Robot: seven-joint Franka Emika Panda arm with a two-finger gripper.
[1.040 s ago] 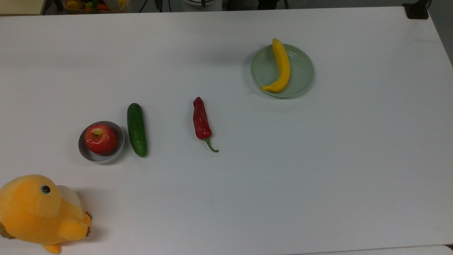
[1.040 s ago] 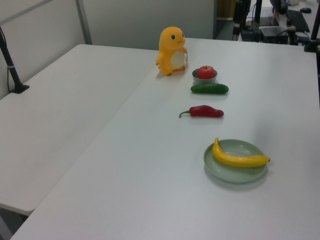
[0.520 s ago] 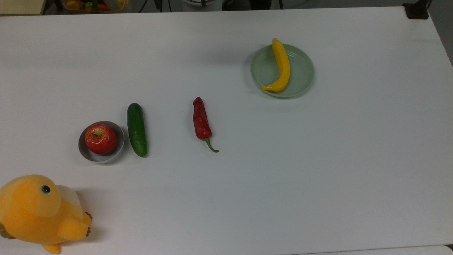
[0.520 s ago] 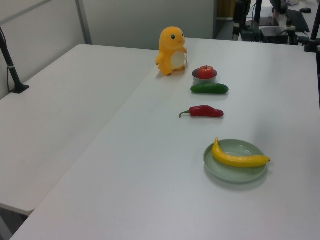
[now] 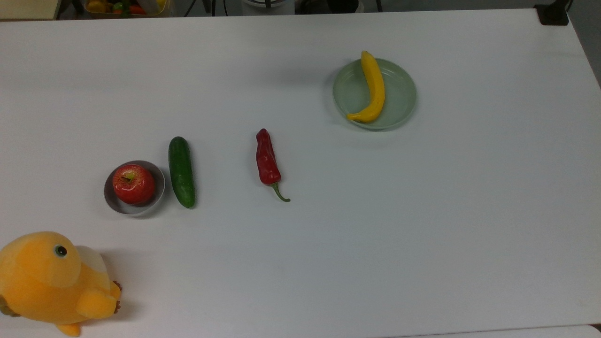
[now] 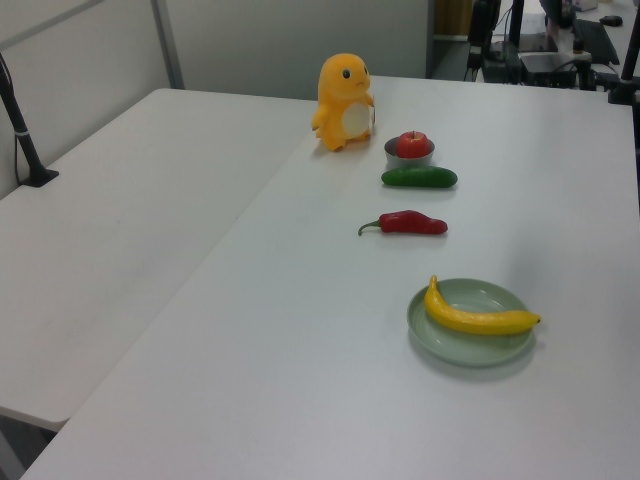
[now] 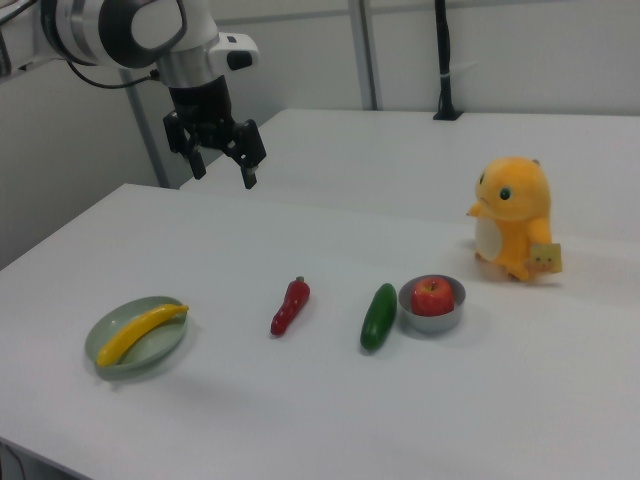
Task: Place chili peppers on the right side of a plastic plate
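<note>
Well above the white table (image 7: 330, 420), the gripper (image 7: 222, 165) hangs with its two fingers spread and nothing between them. The chili pepper (image 5: 267, 160) lies flat on the table (green stem toward the top view's bottom edge), between the cucumber (image 5: 181, 171) and the plastic plate (image 5: 399, 101), touching neither. A banana (image 5: 373, 89) rests across that plate.

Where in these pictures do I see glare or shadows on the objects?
Top view: the apple carries small white glare spots, and a soft shadow falls on the table to the top view's right of the plush toy. Left view: a faint shadow lies under the plastic plate. Right view: lighting is even, shadows are weak.
</note>
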